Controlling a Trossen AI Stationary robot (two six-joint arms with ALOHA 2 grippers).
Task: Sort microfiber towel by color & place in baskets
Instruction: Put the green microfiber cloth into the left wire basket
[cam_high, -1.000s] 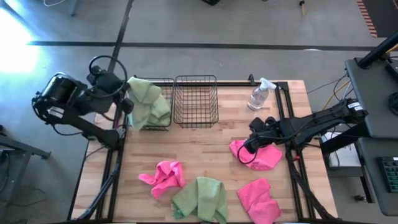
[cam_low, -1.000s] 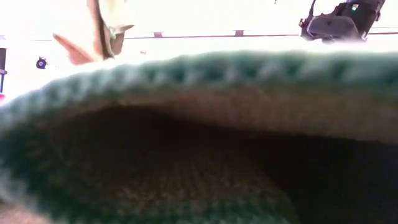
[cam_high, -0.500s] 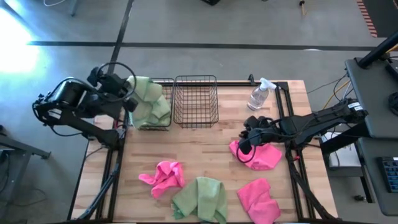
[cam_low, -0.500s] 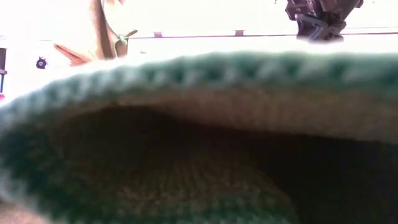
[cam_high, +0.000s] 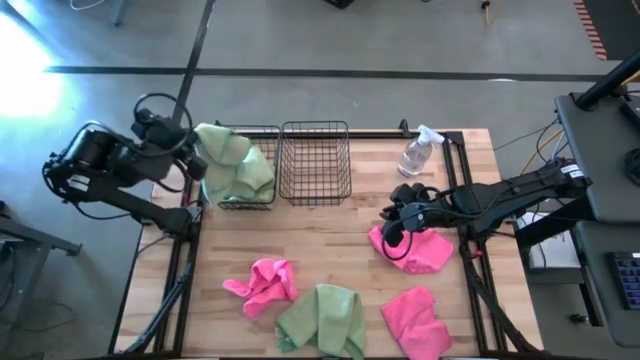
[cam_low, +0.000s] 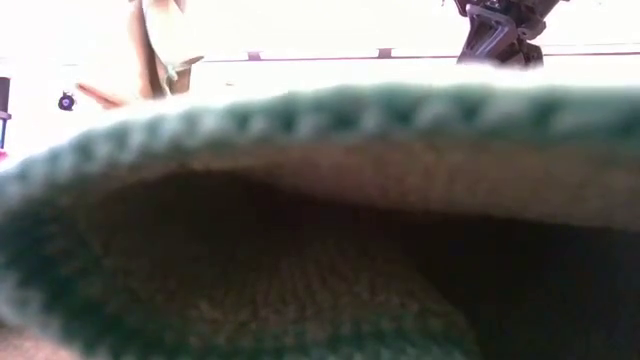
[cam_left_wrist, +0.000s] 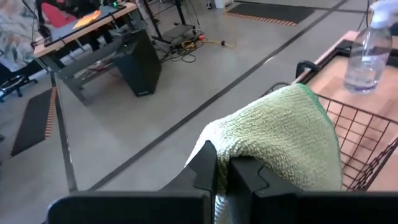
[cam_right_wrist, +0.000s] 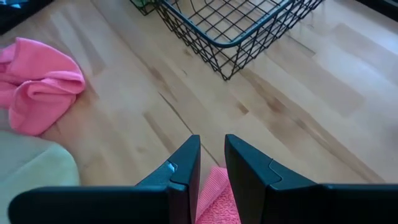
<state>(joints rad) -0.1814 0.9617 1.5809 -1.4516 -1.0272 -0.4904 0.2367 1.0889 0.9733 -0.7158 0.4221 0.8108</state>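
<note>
My left gripper is beyond the table's far left corner. It is shut on a light green towel that drapes over the left black wire basket. My right gripper hovers at the left edge of a pink towel, its fingers nearly together with nothing between the tips. That towel shows under them in the right wrist view. The right basket holds nothing. Two more pink towels and a green towel lie near the front edge. My left gripper pinches the green towel's end between its two fingers. The fingers come roughly level from the table's left side. The rest of the towel spreads ahead of the fingers and hangs over the basket's rim.
A clear spray bottle stands at the far right of the table. The green towel at the front edge fills most of the low view. Bare wood lies in the middle of the table.
My right gripper has moved toward the table's left edge, over the left part of the pink towel, which has kept its shape. My left gripper has drawn back toward the left, pulling the green towel's held end with it, while the rest stays on the basket.
</note>
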